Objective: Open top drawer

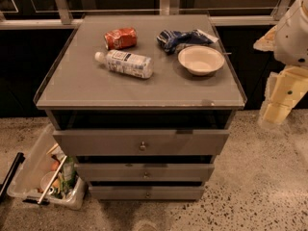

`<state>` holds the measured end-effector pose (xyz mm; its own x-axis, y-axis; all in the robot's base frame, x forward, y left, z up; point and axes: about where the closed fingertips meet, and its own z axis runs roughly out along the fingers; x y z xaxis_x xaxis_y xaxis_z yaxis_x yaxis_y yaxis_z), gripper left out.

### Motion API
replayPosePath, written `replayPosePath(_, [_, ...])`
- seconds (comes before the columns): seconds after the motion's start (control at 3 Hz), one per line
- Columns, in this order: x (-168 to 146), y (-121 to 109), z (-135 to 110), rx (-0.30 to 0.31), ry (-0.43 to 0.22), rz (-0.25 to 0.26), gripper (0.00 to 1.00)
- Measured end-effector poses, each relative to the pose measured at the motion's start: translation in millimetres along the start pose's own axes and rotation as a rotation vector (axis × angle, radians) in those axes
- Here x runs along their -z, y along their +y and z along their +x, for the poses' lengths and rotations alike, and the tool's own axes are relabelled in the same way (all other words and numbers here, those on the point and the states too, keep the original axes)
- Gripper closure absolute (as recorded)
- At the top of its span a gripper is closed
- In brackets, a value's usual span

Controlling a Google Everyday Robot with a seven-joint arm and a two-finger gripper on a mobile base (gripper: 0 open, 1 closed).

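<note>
Grey on grey, so pick the target carefully. The top drawer (96,142) is the widest grey front of the three, with a small round metal knob (142,146) in its middle, and it sits right under the grey bench (77,85) top. It looks shut or near enough to me: no interior showing, just a dark gap above the front.

The cream-and-white gripper (276,110) hangs out past the bench's right-hand edge, above the speckled floor, touching nothing. It's fully open, and I can't see anything in its hold.

From the gripper, the knob is well apart, off to its left and lower in the view, round the front corner of the bench. So I reckon the step in hand is the approach. How I'd do it:
- Swing round to the front face first.
- Come at the knob square-on and level, not at a slant.
- Close around the knob rather than beside it, then pull straight out along the drawer's run.

The two narrower grey drawer fronts (106,172) sit just below the target, so don't drop too low.

Up on the bench, nearest the gripper first, are a shallow white bowl (201,60), a crumpled blue snack bag (180,38), a clear plastic bottle (125,63) lying on its side, and a crushed red can (120,38). A jerky pull could set that bottle rolling.
</note>
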<state>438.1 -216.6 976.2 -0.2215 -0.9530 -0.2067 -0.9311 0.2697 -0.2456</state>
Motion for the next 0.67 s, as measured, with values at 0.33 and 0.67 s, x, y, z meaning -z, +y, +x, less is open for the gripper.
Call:
replayPosePath(0.33, [-0.1, 0.1, -0.1, 0.0, 0.0, 0.0, 0.0])
replayPosePath(0.67, [-8.1, 7.3, -6.3, 0.024, -0.001, 0.013, 0.0])
